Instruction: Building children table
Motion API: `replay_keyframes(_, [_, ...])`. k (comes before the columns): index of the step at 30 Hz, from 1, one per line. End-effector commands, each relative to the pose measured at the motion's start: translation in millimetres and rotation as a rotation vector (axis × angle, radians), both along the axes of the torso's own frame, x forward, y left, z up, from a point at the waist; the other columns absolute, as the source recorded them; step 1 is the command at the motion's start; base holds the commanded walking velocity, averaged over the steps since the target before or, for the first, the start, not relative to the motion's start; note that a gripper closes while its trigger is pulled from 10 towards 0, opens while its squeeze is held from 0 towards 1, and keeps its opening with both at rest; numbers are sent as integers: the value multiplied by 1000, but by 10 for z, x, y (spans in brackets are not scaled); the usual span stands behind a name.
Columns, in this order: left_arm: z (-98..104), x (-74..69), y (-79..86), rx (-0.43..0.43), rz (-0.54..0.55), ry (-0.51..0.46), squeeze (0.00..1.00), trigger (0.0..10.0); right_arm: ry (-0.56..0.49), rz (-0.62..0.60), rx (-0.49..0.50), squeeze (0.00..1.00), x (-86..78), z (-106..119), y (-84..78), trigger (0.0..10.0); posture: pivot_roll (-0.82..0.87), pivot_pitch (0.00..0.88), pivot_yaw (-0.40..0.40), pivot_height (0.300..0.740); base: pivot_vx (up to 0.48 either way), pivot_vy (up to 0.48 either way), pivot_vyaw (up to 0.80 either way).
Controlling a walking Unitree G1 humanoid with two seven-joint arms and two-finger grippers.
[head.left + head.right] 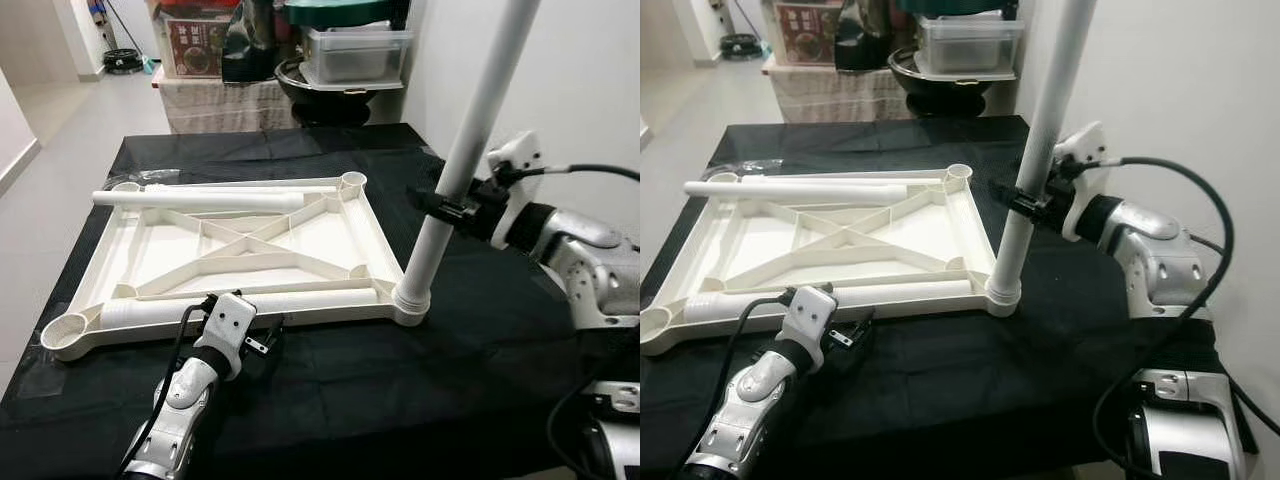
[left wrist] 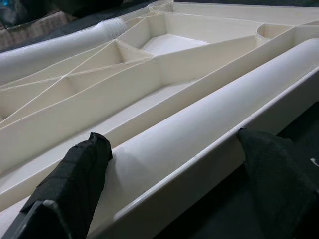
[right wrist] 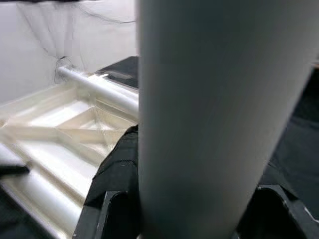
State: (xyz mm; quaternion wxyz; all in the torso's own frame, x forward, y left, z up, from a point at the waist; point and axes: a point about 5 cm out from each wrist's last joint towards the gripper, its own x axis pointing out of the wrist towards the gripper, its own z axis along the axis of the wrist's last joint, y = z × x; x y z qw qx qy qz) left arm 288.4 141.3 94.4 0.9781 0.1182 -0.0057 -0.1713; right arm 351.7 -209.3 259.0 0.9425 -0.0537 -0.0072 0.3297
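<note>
One leg [image 1: 470, 150] stands socketed at the top's [image 1: 240, 245] near right corner, right pincer [image 1: 452, 207] clamping it; keep it plumb. Left pincer [image 2: 169, 174] gapes.

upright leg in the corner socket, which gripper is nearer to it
Right. The right gripper is clamped on the upright leg partway up. The left gripper is at the tabletop's near edge, open beside a loose leg lying there.
</note>
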Motion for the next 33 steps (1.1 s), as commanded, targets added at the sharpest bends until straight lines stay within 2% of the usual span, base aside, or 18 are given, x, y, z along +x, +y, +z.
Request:
replay_keyframes(1, [-40, -15, 4, 7, -2, 17, 0, 10000, 148, -218, 25, 0, 143, -320, 21, 0, 0, 0, -64, 740, 0, 0, 0])
replay_keyframes(4, [-40, -11, 3, 10, -5, 17, 0, 10000, 197, -374, 81, 0, 212, -428, -16, 0, 0, 0, -64, 740, 0, 0, 0])
replay_keyframes(6, [-35, -3, -2, 14, -10, 16, 0, 10000, 260, -789, 163, 0, 239, -641, -221, 0, -3, 0, -60, 740, 0, 0, 0])
replay_keyframes(8, [-19, 8, -1, 16, -11, 11, 0, 10000, 337, -1041, 218, 0, 22, -921, -196, 0, 1, 0, -63, 740, 0, 0, 0])
replay_keyframes(10, [-14, 11, 4, 14, -9, 10, 0, 10000, 351, -1014, 234, 0, -79, -983, -41, 0, 1, 0, -63, 740, 0, 0, 0])
replay_keyframes(11, [-14, 10, 10, 13, -8, 10, 0, 10000, 363, -929, 254, 0, -181, -1004, 216, 3216, -3, 0, -55, 740, 0, 0, 0])
replay_keyframes(12, [-14, 10, 10, 13, -8, 10, 0, 10000, 363, -929, 254, 0, -181, -1004, 216, 3216, -3, 0, -55, 740, 0, 0, 0])
replay_keyframes(13, [-16, 9, 13, 13, -7, 10, 0, 10000, 369, -863, 269, 0, -235, -991, 397, 10000, -3, 0, -55, 740, 0, 0, 0])
replay_keyframes(15, [-29, 2, 9, 15, -13, 14, 0, 10000, 257, -571, 315, 0, -293, -729, 767, 10000, -11, 0, -50, 740, 0, 0, 0])
replay_keyframes(16, [-29, 2, 9, 15, -13, 14, 0, 10000, 257, -571, 315, 0, -293, -729, 767, 10000, -11, 0, -50, 740, 0, 0, 0])
replay_keyframes(17, [-33, 6, 1, 15, -16, 15, 0, 10000, 185, -443, 359, 1000, -249, -541, 783, 10000, -19, 0, -49, 740, 0, 0, 0])
replay_keyframes(18, [-28, 17, -8, 13, -17, 13, 0, 10000, 137, -288, 363, 1000, -196, -343, 750, 10000, -19, 0, -51, 740, 0, 0, 0])
replay_keyframes(20, [-23, 26, -14, 11, -17, 12, 0, 10000, 114, -206, 364, 1000, -163, -215, 699, 10000, -19, 0, -51, 740, 0, 0, 0])
replay_keyframes(21, [-18, 34, -19, 10, -17, 10, 0, 10000, 60, -95, 347, 0, -160, -55, 626, 10000, -22, 0, -52, 740, 0, 0, 0])
replay_keyframes(24, [-16, 38, -24, 9, -17, 9, 0, 10000, -11, 8, 302, 0, -200, 98, 515, 10000, -19, 0, -56, 740, 0, 0, 0])
replay_keyframes(26, [-17, 36, -22, 8, -16, 8, 0, 10000, -108, 144, 156, 0, -274, 262, 276, 10000, -19, 0, -58, 740, 0, 0, 0])
replay_keyframes(32, [-25, 25, -5, 7, -7, 10, 0, 10000, -66, 233, -3, 0, -232, 156, 68, 9804, -9, 0, -68, 740, 0, 0, 0])
replay_keyframes(33, [-24, 23, -6, 8, -7, 10, 0, 10000, -46, 275, -12, 0, -239, 119, 71, 0, -4, 0, -68, 740, 0, 0, 0])
